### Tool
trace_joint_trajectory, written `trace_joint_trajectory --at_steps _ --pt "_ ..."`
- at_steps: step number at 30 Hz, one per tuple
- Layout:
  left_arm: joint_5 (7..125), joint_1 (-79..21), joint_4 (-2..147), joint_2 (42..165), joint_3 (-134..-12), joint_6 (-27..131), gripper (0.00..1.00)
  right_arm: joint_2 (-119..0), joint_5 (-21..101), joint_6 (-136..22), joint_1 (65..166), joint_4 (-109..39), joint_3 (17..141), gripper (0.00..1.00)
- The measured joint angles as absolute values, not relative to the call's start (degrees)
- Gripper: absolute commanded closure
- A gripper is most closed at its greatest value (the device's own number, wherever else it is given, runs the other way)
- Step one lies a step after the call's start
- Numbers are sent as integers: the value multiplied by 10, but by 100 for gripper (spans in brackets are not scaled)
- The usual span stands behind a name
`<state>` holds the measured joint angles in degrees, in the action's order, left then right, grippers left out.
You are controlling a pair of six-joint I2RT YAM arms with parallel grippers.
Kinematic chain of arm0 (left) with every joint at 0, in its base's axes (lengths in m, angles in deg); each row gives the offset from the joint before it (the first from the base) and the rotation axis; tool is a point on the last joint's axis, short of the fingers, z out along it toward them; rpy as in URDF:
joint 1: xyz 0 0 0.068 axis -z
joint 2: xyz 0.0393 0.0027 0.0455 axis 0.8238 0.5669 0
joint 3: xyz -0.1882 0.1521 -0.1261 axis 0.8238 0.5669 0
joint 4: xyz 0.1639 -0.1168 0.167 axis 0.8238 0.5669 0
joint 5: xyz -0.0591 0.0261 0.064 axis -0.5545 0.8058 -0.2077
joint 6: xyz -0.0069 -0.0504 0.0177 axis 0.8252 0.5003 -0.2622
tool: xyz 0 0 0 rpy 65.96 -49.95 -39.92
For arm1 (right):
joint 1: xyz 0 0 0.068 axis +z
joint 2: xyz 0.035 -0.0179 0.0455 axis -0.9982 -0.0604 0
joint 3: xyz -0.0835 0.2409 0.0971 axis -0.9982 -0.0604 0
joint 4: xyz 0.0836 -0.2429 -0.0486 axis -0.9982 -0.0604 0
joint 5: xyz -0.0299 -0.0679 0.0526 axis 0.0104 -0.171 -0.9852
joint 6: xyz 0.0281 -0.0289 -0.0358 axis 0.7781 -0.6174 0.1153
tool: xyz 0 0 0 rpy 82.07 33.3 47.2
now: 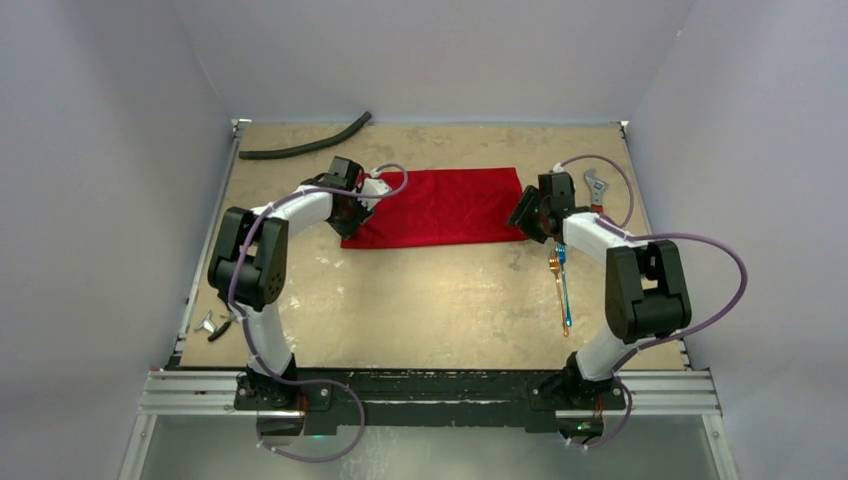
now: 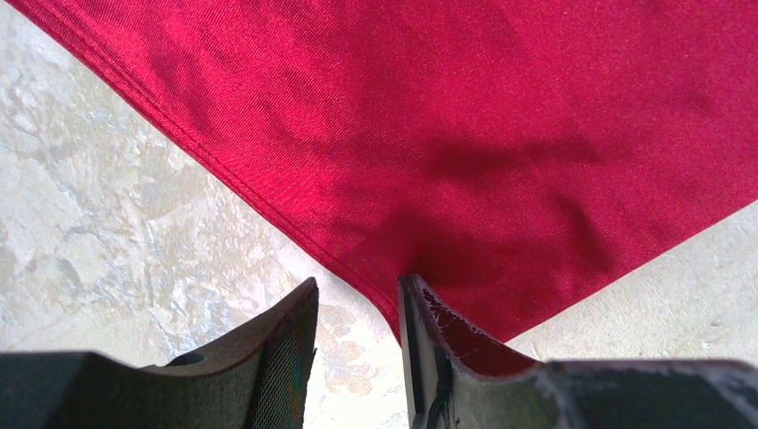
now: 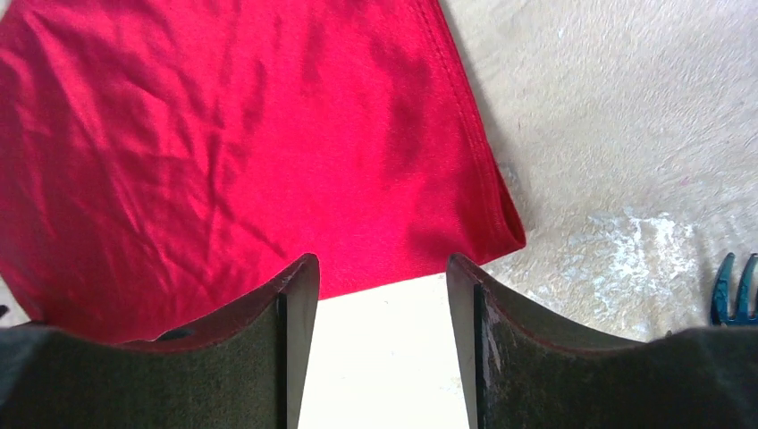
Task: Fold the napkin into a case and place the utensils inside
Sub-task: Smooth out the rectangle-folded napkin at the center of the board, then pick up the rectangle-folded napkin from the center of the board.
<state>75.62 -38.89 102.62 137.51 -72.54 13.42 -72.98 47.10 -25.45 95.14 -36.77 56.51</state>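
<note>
The red napkin (image 1: 440, 205) lies flat on the table as a wide folded rectangle. My left gripper (image 1: 352, 215) is open at its near left corner, and in the left wrist view (image 2: 357, 295) that corner (image 2: 393, 308) reaches between the jaws, by the right finger. My right gripper (image 1: 527, 215) is open at the napkin's near right corner (image 3: 501, 232), with bare table between its jaws (image 3: 383, 268). The utensils (image 1: 561, 285), blue-gold with a fork, lie to the right, near my right arm. Fork tines (image 3: 735, 290) show in the right wrist view.
A black curved hose (image 1: 305, 145) lies at the back left. A steel wrench (image 1: 597, 188) lies at the right by my right arm. Small metal pieces (image 1: 213, 325) lie at the table's left edge. Grey walls enclose the table.
</note>
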Motion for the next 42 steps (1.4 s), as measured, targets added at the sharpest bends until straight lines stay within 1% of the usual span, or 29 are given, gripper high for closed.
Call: trace_joint_trajectory --at_steps 4,17,25,28,33,42 --pt "739 -389 1022 1367 -716 134 63 -717 481 -255 951 -386 581 41" --pt "712 -386 1061 1356 -710 132 61 -715 497 -254 916 -409 563 39" --pt "712 -386 1123 1356 -768 129 57 -748 499 -253 913 -395 567 42" --pt "711 -386 1136 1353 -800 129 57 -757 501 -252 913 -382 570 45" --pt "712 -387 1133 1350 -817 135 58 -767 510 -252 913 -373 577 52" --pt "733 -395 1076 1410 -803 155 61 -770 521 -253 908 -374 577 78"
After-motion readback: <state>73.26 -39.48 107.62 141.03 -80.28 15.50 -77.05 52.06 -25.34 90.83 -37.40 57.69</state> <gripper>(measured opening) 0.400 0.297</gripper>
